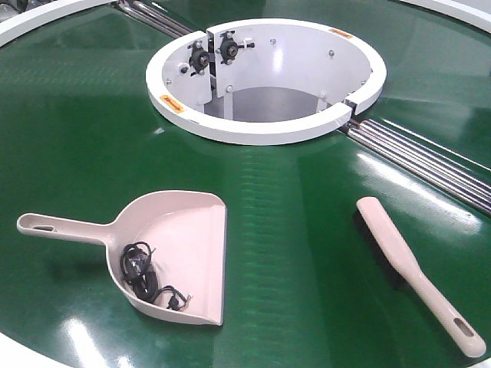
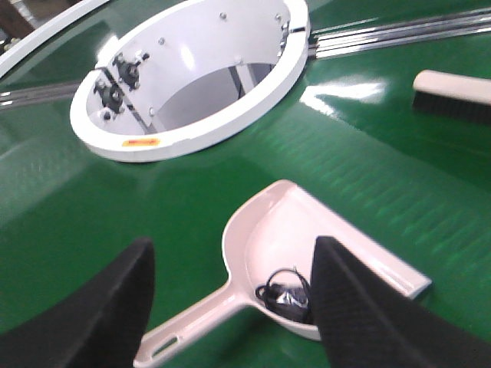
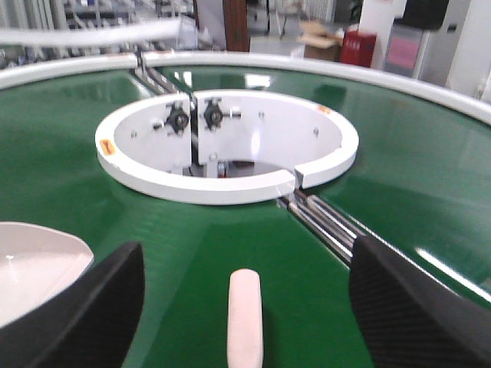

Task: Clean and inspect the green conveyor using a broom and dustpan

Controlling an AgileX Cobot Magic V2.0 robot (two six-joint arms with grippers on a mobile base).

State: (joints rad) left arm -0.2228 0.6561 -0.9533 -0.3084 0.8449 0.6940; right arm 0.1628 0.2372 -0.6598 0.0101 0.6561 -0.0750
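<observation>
The green conveyor (image 1: 307,253) is seen as a broad glossy belt, and both tools are laid flat on it, well apart from each other. The dustpan (image 1: 180,249) is placed on the left part of the belt, with its long handle pointed to the left and its wide flat mouth turned to the right. Inside the scoop, near the back wall, a small tangle of black wire-like debris (image 1: 142,272) is seen. The broom (image 1: 414,272) is laid on the right part of the belt, at a slant, with the slotted handle end toward the near edge and the black bristles on its left side.

Behind both tools, the white ring-shaped housing (image 1: 253,130) is set into the belt, and silver rollers (image 1: 430,157) are seen running away from it to the right.

In the left wrist view, the left pincer (image 2: 230,303) is held released above the dustpan, and the handle of the dustpan is seen between the two black fingers (image 2: 100,307); nothing is grasped. In the right wrist view, the right pincer (image 3: 245,307) is also released, and the end of the broom is seen between its fingers (image 3: 406,307), lower in the picture, with no contact to be observed. A part of the dustpan is visible at the left edge of that view.
</observation>
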